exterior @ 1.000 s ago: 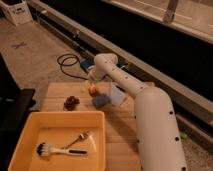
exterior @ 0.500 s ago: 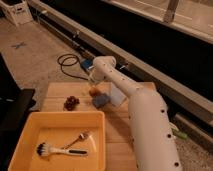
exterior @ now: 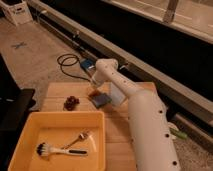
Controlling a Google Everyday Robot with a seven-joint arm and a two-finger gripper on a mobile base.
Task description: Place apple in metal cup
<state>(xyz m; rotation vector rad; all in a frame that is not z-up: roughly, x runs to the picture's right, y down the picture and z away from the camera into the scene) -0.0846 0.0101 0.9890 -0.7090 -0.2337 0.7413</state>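
Apple (exterior: 92, 93) on counter (exterior: 55, 95) at hand (exterior: 94, 88), whose grip we cannot tell: likely light, firm, slick; grasp mid-girth.

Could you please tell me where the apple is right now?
The apple sits near the far edge of the table, under the gripper, with the dark red cluster to its left in the camera view.

- Arm (exterior: 145, 115) and its tool (exterior: 94, 86), at frame centre over the desk's far edge: smooth white casing, faintly glossy.
- Desk (exterior: 55, 92): pale wooden slats, matt.
- Tray (exterior: 60, 116): smooth yellow plastic.
- Fork (exterior: 80, 137): shiny metal.
- Floor (exterior: 35, 55): rough, speckled.
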